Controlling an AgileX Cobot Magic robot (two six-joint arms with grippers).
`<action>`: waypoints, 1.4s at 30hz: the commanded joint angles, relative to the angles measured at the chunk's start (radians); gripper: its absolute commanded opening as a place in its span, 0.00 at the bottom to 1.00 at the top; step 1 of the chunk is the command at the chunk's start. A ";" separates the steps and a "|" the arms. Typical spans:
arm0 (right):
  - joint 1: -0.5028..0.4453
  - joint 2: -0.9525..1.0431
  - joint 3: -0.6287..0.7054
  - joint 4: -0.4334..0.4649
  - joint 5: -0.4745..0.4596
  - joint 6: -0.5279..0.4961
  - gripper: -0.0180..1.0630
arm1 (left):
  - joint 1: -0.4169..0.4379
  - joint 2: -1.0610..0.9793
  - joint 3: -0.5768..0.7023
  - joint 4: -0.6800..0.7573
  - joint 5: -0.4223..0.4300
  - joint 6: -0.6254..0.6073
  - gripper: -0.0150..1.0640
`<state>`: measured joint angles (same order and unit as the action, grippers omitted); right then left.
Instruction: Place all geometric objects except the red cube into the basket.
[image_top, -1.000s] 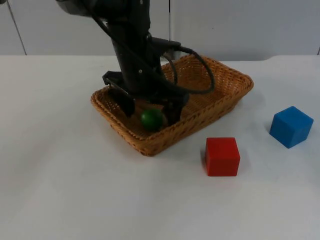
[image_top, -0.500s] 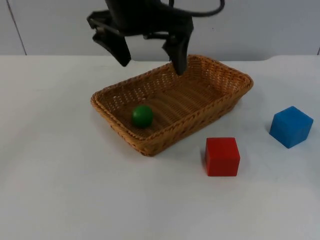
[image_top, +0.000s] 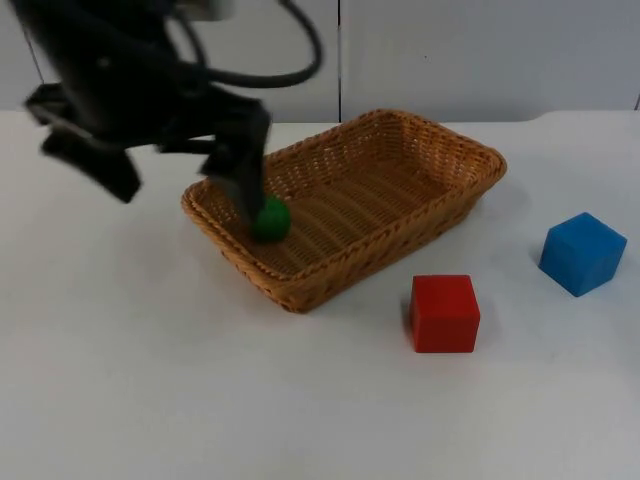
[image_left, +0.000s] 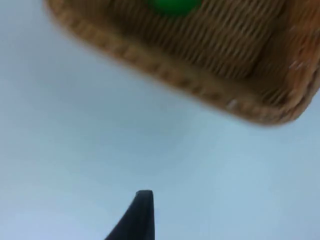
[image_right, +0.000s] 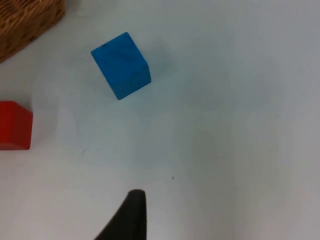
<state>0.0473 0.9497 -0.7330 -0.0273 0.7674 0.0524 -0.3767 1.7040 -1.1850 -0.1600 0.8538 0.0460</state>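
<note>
A green ball (image_top: 272, 220) lies in the left part of the wicker basket (image_top: 330, 278), and the left wrist view catches the same ball (image_left: 175, 5) inside the basket's rim (image_left: 175, 82). My left gripper (image_top: 180, 185) hangs open and empty above the basket's left end, one finger partly covering the ball. A blue cube (image_top: 582, 253) sits on the table right of the basket, with a red cube (image_top: 444, 313) in front of the basket. My right gripper (image_right: 132, 215) waits above the table near the blue cube (image_right: 122, 72) and red cube (image_right: 14, 125).
The white table (image_top: 150, 380) stretches wide in front of and left of the basket. A grey partition wall (image_top: 480, 50) closes off the back.
My left gripper rose out of the basket without the ball, then swung left past the basket's left end. The ball rolled a little to the left inside the basket.
</note>
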 joint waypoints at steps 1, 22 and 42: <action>-0.004 0.000 -0.004 0.004 -0.006 0.000 0.99 | 0.025 -0.065 0.060 0.000 -0.038 -0.010 0.99; -0.004 0.000 -0.004 0.005 -0.002 0.000 0.99 | 0.203 -0.611 0.470 0.015 -0.045 -0.054 0.99; -0.004 0.001 -0.004 0.014 0.000 -0.046 0.99 | 0.203 -0.895 0.672 0.186 -0.056 -0.248 0.99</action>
<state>0.0473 0.9497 -0.7330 -0.0179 0.7674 0.0191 -0.1783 0.8161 -0.5190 0.0172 0.7998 -0.1922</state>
